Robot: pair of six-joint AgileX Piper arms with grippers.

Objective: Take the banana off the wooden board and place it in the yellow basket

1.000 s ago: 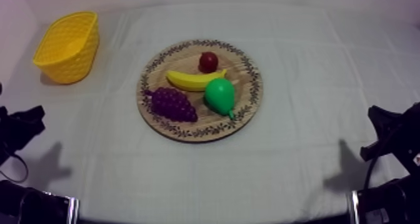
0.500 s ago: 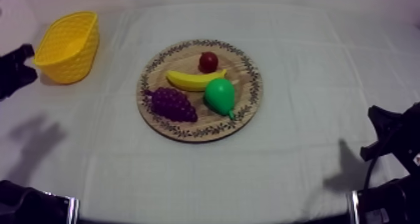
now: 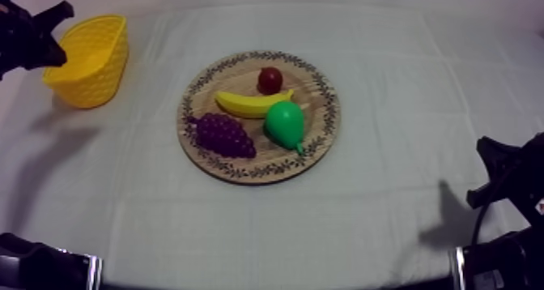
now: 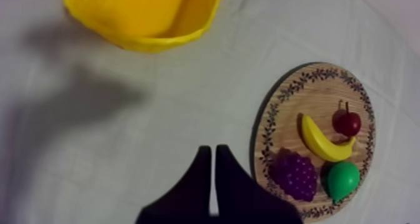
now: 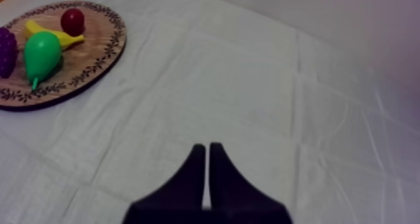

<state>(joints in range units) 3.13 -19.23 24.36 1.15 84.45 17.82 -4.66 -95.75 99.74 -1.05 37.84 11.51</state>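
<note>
**Banana (image 3: 251, 104) lies on the wooden board (image 3: 330, 115); both pairs of jaws pressed together on nothing**

Nearest, the right arm (image 3: 510, 180) sits low at the counter's (image 3: 405, 83) 4 o'clock edge. In the right wrist view its jaws lie together as a narrow wedge above bare cloth, with the board well off toward 10 o'clock.

On the board at mid-counter, the bunch of grapes (image 3: 223, 134) lies at 8 o'clock from the banana and the pear (image 3: 285, 123) at 4 o'clock, its fat end touching the banana's near side. The banana lies across the middle of the board. The small red fruit (image 3: 269, 79) sits at 12 o'clock, just beyond it.

Farther off, the yellow basket (image 3: 89, 74) stands at 10 o'clock from the board, well apart from it. The left arm (image 3: 28, 36) comes in at the far left, raised, with its end at the basket's 9 o'clock rim. In the left wrist view it looks down on the cloth between basket and board, and its jaws are closed to a narrow wedge, holding nothing.
</note>
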